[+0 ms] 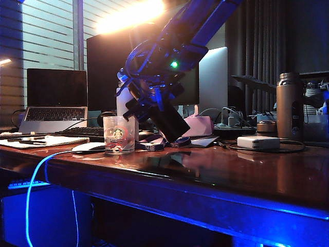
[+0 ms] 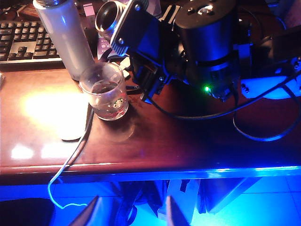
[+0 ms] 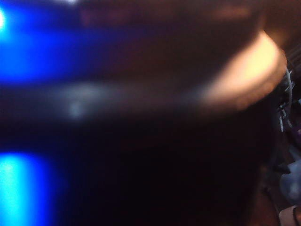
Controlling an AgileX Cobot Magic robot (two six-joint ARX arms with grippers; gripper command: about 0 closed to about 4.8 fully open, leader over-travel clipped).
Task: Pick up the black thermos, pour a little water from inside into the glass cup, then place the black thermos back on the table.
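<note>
The right hand (image 1: pixel 157 105) clamps the tilted thermos (image 1: pixel 169 123) beside the cup (image 1: pixel 119 135); the left hand (image 2: pixel 131 212) is spread. The smooth, heavy flask probably needs a firm mid-body grip.

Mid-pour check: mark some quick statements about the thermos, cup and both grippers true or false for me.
1. The tall matte-black thermos stands upright on the table. False: the right gripper holds it tilted, off the table.
2. The clear glass cup with a green logo stands upright on the glossy reddish-brown table. True.
3. The left gripper grips the cup. False: its jaws are open and empty, short of the table's front edge.
4. A white bottle stands behind the cup. True.
</note>
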